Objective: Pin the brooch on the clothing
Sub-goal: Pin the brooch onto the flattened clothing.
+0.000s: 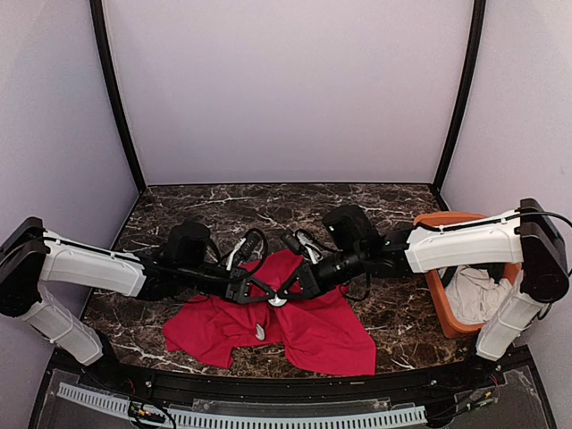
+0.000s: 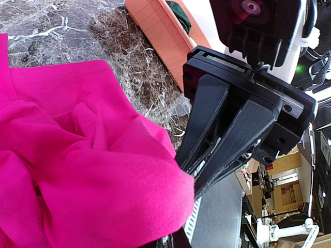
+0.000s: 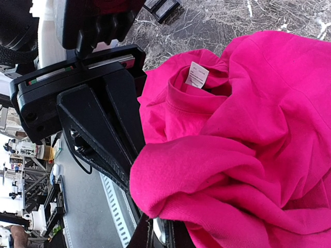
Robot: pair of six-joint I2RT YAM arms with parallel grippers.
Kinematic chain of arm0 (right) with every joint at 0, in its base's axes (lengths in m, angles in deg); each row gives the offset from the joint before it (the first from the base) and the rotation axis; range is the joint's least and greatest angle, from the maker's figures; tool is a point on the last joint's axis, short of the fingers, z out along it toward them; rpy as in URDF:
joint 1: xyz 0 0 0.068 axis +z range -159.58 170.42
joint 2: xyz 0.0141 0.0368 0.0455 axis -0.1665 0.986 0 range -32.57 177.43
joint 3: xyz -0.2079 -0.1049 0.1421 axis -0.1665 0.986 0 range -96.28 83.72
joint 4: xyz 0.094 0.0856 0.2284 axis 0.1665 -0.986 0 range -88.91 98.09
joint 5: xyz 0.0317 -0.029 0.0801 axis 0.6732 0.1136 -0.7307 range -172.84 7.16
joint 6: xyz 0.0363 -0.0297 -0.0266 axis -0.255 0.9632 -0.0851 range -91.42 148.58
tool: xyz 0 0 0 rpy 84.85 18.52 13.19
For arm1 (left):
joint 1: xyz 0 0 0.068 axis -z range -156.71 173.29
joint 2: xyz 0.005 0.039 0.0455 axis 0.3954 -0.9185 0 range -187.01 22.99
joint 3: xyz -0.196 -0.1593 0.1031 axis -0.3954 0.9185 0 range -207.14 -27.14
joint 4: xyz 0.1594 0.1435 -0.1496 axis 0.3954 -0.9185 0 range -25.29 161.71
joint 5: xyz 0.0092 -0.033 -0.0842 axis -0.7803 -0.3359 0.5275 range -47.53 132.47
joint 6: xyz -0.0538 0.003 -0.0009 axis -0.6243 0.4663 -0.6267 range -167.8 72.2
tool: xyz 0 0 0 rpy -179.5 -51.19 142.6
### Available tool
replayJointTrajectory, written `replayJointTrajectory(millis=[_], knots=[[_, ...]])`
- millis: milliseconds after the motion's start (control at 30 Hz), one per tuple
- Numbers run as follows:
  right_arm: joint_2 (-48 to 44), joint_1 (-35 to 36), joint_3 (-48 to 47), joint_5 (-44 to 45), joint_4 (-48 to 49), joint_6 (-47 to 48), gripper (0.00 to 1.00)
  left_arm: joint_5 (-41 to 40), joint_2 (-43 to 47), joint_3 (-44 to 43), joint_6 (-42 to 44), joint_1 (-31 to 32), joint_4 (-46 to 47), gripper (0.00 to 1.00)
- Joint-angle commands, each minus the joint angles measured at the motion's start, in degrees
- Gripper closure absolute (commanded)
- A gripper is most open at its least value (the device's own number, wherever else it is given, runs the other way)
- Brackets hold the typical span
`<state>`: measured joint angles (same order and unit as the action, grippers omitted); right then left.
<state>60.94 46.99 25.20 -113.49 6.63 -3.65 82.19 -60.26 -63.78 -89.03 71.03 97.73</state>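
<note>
And the left gripper and right gripper meet tip to tip, each with fingers pinched almost closed on a lifted fold of the red shirt, crumpled mid-way across the table.

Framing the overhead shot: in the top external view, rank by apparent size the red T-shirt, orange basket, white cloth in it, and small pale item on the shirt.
1. largest: bright red soft-fabric T-shirt
2. orange rectangular plastic basket
3. crumpled white cloth
4. smallest: small pale item, too small to identify
</note>
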Motion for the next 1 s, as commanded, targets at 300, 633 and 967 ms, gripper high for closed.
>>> replayJointTrajectory(millis=[300,633,967], knots=[[2.6,0.6,0.7,0.5,15.9,-4.0,0.91,4.1,1.3,0.4,-4.8,1.6,20.3,0.99],[3.3,0.6,0.7,0.3,17.5,-4.6,0.90,4.0,0.2,1.7,-7.6,1.6,25.9,0.99],[-0.7,-1.3,0.1,-3.5,13.0,-4.0,0.56,2.5,1.2,2.0,-4.1,1.6,20.8,0.99]])
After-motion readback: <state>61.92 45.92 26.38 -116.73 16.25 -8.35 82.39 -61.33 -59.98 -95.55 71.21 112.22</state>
